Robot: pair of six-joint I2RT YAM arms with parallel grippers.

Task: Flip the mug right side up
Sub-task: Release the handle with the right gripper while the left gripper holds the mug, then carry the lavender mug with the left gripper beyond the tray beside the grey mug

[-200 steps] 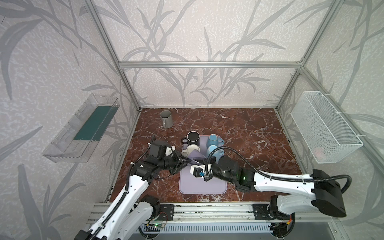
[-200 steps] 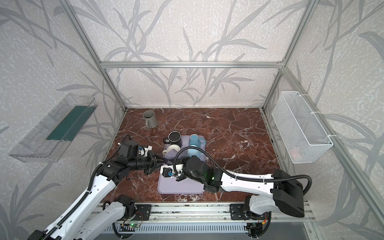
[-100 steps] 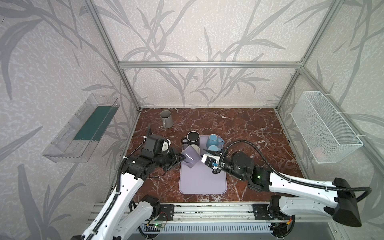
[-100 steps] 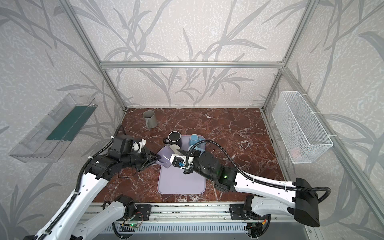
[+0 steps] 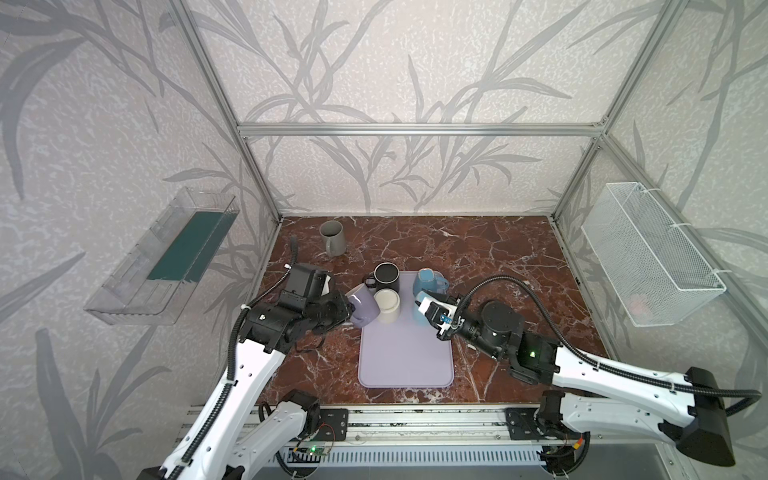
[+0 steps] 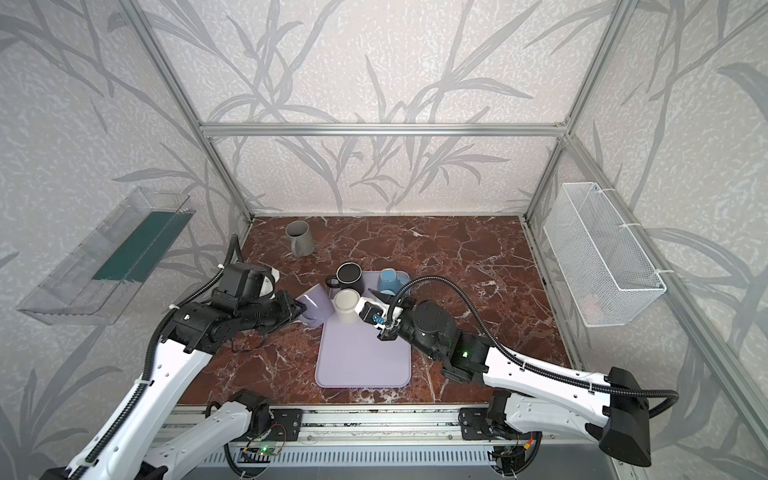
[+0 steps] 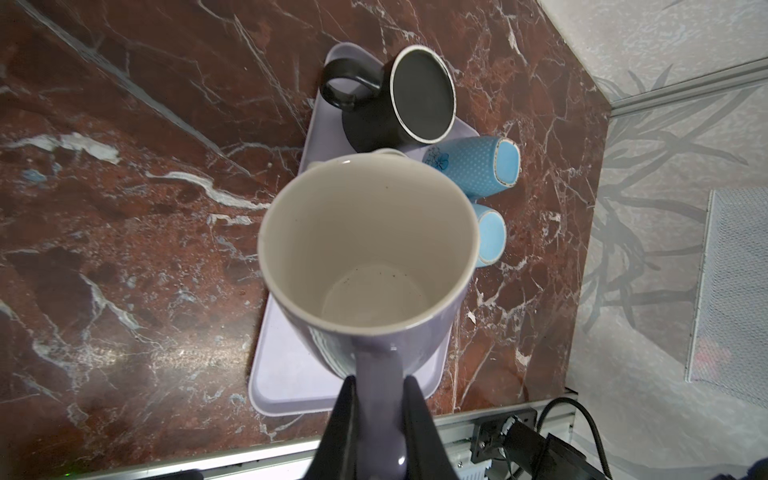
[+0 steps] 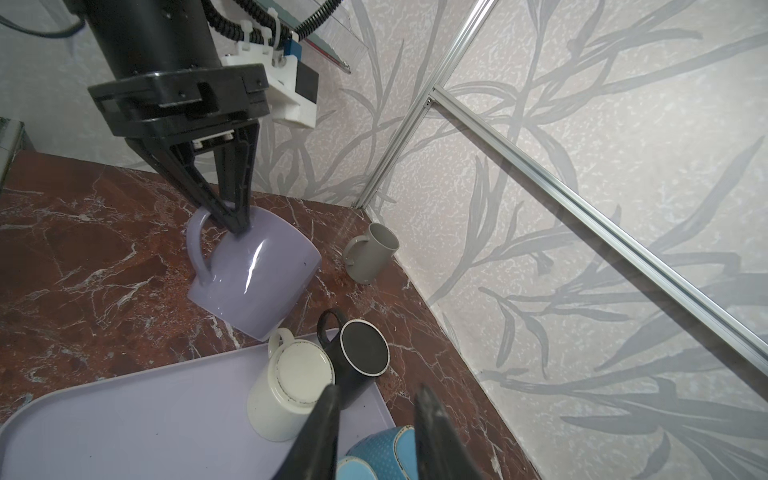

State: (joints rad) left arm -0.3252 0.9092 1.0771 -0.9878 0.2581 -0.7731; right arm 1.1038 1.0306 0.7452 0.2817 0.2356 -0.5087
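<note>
Purple mug [image 5: 362,305] hanging tilted off its handle, right at the far left corner of the tray [image 5: 405,357]

Biggest thing first: the red-brown marble bench [image 5: 498,266] carries that lavender tray, and most of the mugs sit crowded at its far end. The left end effector [image 8: 237,224] is clamped tight on the purple mug's handle, with the mouth facing its wrist camera and the base pointing down toward the tray corner. It's not touching the bench. The right end effector [image 8: 378,388] hangs over the blue mugs [image 5: 428,280], jaws a little apart and gripping nothing. Just beside the purple one, a cream mug [image 5: 386,305] sits bottom-up on the tray, with a black mug [image 5: 386,276] behind it. A grey mug [image 5: 332,237] stands upright near the back left corner, well apart.
</note>
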